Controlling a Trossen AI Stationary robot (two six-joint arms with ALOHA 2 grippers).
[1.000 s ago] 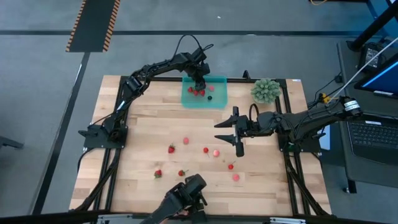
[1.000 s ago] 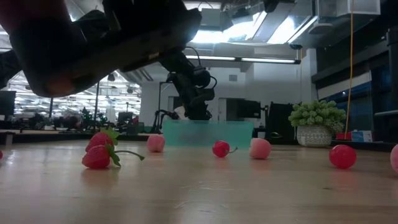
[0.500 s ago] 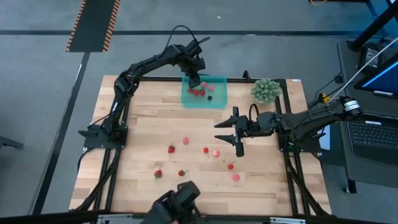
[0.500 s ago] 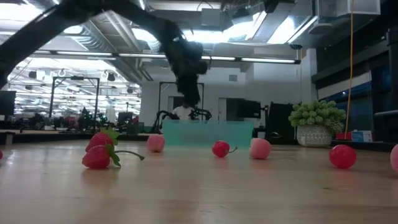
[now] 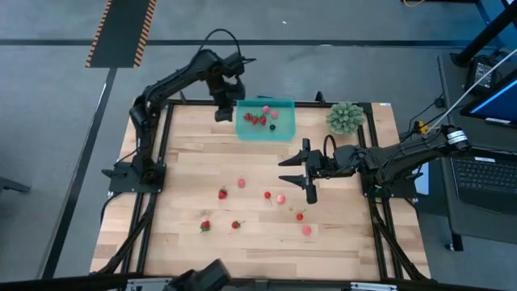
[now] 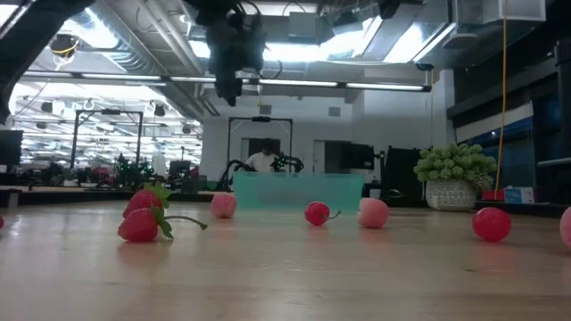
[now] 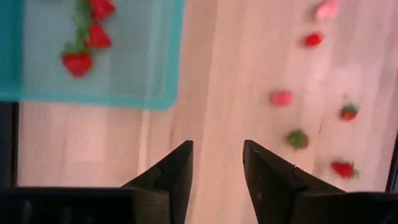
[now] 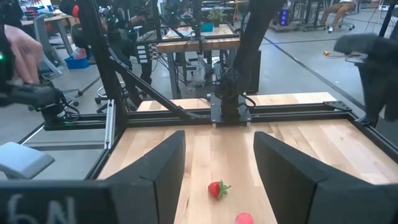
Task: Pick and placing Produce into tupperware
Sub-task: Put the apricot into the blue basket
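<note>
Wooden tabletop (image 5: 178, 186) inside a dark frame, with grey floor around it and a laptop at the right edge of the high view. Tupperware (image 5: 284, 129), translucent teal, sits at upper centre of the tabletop and holds several red produce pieces (image 5: 257, 120) plus one dark berry (image 5: 272, 127). Eight loose produce items (image 5: 223, 193) lie scattered across the lower centre of the tabletop, well apart from the container. A spiky green plant ball (image 5: 346, 117) stands to the container's right. Left end effector (image 5: 222, 114) hangs raised just left of the tupperware, fingers (image 7: 177, 171) with a narrow gap between them, nothing held. Right end effector (image 5: 296, 171) waits at centre right above the tabletop, fingers (image 8: 155, 168) spread, empty. A person's arm shows at the upper left of the right wrist view.
</note>
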